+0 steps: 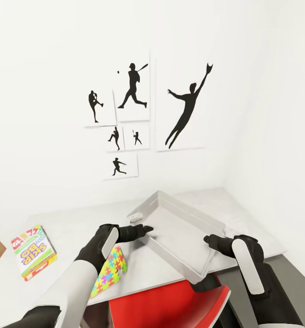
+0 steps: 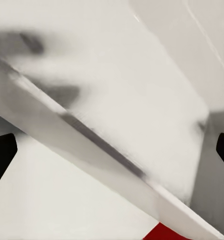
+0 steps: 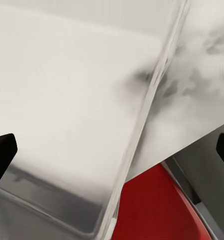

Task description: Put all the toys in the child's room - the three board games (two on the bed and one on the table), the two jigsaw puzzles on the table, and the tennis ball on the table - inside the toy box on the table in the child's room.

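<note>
A two-armed robot reached across the light grey table (image 1: pixel 75 223) in the child's room, its left gripper (image 1: pixel 145 229) at the near-left rim of the toy box (image 1: pixel 180 228) and its right gripper (image 1: pixel 211 240) at the box's right rim, beneath black baseball silhouettes (image 1: pixel 134 86) on the white wall. The bin sat skewed and appeared tilted, one corner jutting past the table edge over a red chair (image 1: pixel 170 305); its inside looked empty. Both wrist views showed dark fingertips (image 2: pixel 2 152) set far apart at the frame edges with the bin's rim running between them, so each gripper stood wide and gripped nothing. A board game (image 1: pixel 33 251) lay flat near the table's left end, well apart from the bin, and a jigsaw puzzle (image 1: pixel 109 271) lay at the near edge, partly under the left forearm. The likely risk: a push from either arm could slide the overhanging bin off the table onto the chair, and the left forearm could sweep the puzzle over the edge. The game's cover read "SKIP-BO", seen upside down from the head camera; no other writing was legible.
</note>
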{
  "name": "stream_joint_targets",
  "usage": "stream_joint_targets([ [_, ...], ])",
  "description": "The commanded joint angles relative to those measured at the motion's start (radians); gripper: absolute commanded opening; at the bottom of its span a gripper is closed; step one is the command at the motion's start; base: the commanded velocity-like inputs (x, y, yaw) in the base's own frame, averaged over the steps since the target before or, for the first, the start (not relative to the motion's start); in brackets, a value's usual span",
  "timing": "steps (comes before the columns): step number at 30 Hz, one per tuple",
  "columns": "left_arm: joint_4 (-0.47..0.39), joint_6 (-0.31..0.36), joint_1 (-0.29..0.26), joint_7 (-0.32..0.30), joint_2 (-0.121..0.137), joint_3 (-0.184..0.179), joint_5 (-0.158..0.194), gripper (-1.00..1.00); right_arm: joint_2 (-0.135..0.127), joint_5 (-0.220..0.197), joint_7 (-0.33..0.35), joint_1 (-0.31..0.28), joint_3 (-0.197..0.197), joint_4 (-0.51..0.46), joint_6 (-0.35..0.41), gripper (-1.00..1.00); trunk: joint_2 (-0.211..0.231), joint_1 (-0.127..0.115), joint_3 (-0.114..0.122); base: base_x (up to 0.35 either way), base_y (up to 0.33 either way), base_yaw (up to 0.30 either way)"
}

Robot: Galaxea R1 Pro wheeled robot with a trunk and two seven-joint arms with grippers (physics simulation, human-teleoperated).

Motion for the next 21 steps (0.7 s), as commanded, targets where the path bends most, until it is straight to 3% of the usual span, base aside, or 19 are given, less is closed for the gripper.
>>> stream_joint_targets([
  [1, -0.013, 0.017, -0.001, -0.003, -0.001, 0.007, 0.001, 1.0, 0.0, -0.011, -0.01, -0.001, 0.0, -0.001, 0.003, 1.0, -0.002, 0.001, -0.001, 0.0, 0.0, 0.0],
  [11, -0.234, 0.172, 0.012, -0.003, -0.001, 0.004, 0.0, 1.0, 0.0, -0.011, -0.01, -0.001, 0.0, -0.001, 0.004, 1.0, -0.002, 0.001, 0.015, 0.0, 0.0, 0.0],
  [21, -0.325, 0.249, 0.021, -0.003, -0.001, 0.005, 0.0, 1.0, -0.001, -0.011, -0.01, -0.001, -0.001, -0.002, 0.005, 1.0, -0.002, 0.001, 0.031, 0.0, 0.0, 0.0],
])
